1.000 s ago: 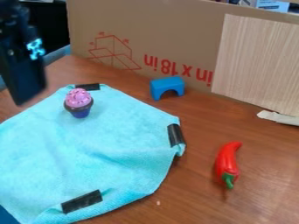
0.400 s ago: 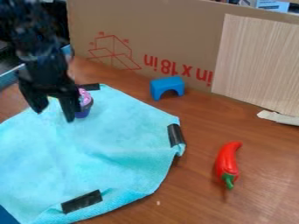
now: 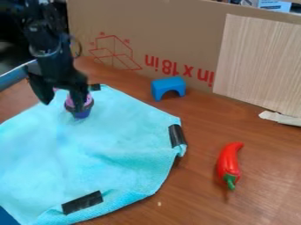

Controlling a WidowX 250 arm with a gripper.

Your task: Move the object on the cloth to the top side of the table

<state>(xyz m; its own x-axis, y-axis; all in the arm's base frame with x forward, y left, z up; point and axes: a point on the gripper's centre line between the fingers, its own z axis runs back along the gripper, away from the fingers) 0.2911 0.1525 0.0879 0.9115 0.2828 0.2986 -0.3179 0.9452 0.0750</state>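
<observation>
Camera view, cupcake (image 3: 88, 105) (pink-topped) in blue cup (image 3: 82, 114), on turquoise cloth (image 3: 111, 149)

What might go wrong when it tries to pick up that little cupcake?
The gripper has its jaws apart, one overlapping the cupcake in view rather than framing it, so closing may tip or nudge it. The cloth beneath is soft and rumpled, so a low grasp might pinch fabric too. Beyond the cloth, the blue arch could get bumped if the cupcake is set down nearby.
</observation>
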